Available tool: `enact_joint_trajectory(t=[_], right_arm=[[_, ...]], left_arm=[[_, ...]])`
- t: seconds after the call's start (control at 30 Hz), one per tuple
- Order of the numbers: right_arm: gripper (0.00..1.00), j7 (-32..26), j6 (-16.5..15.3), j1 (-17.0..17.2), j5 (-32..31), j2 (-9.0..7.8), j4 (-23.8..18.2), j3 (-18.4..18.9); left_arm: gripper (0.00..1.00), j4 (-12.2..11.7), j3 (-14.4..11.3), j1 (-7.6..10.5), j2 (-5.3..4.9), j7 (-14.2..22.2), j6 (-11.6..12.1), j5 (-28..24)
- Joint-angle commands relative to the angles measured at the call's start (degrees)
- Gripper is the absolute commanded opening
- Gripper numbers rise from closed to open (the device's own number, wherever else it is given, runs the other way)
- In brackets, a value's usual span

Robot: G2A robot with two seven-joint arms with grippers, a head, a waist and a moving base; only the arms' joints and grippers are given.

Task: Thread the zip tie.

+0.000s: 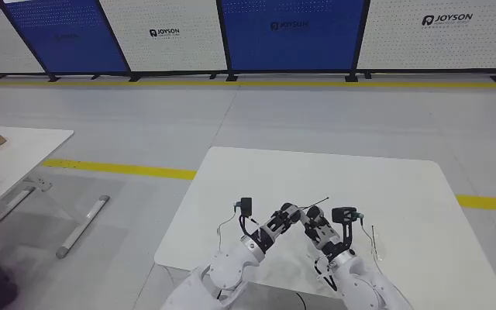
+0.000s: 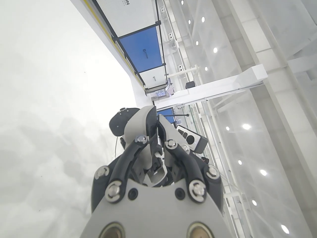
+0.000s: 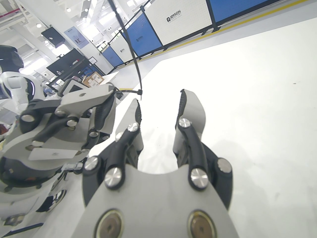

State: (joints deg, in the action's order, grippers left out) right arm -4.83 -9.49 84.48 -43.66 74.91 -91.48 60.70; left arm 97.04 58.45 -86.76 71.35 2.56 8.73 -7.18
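Clamps zip tie [image 3: 128,43] near its head in left gripper [image 3: 114,95], strap's far end cut off; holds right gripper [image 3: 159,96] released just beside, well within white table's [image 3: 247,75] edges.

A dark logo with a line of lettering is carried by the white partition panel [image 1: 164,46] at eleven o'clock and by a second white panel [image 1: 434,39] at one o'clock. Fainter marks are printed on the blue panel [image 1: 289,46] between them.

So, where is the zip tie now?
Right wrist view: the zip tie juts from the shut left gripper, beside the open right gripper, above the table.
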Motion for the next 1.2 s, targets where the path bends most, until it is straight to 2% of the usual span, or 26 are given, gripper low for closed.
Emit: enact_joint_trajectory(t=[0.0,0.37,0.43,0.5,0.63,0.87,1.0,1.1,1.17], right_arm=[[0.32,-0.04,-0.09,0.02,-0.06,0.0,-0.03,0.04],[0.32,-0.14,-0.74,0.04,0.61,0.03,-0.43,0.33],[0.29,-0.12,-0.74,0.0,0.78,0.05,-0.42,0.36],[0.2,-0.11,-0.73,-0.06,0.9,0.08,-0.36,0.38],[0.19,-0.16,-0.66,-0.17,1.07,0.12,-0.2,0.39],[0.1,-0.24,-0.61,-0.34,1.27,0.21,-0.07,0.32],[0.12,-0.27,-0.56,-0.44,1.25,0.25,-0.01,0.29],[0.02,-0.23,-0.52,-0.54,1.32,0.3,0.01,0.19],[0.0,-0.17,-0.47,-0.59,1.33,0.34,0.03,0.12]], left_arm=[[0.0,-0.09,-0.09,0.09,0.04,-0.07,-0.06,0.07],[0.0,-1.02,-1.09,0.85,0.38,-1.59,-0.95,2.11],[0.0,-1.15,-1.19,0.94,0.43,-1.62,-0.94,2.14],[0.0,-1.24,-1.22,1.01,0.47,-1.64,-0.94,2.12],[0.0,-1.32,-1.21,1.06,0.52,-1.7,-0.89,2.22],[0.0,-1.29,-1.12,0.91,0.55,-1.45,-0.71,2.51],[0.0,-1.28,-1.11,0.81,0.54,-1.17,-0.69,2.83],[0.0,-1.27,-1.07,0.78,0.54,-1.02,-0.74,2.92],[0.0,-1.24,-1.04,0.77,0.55,-0.94,-0.78,3.01]])
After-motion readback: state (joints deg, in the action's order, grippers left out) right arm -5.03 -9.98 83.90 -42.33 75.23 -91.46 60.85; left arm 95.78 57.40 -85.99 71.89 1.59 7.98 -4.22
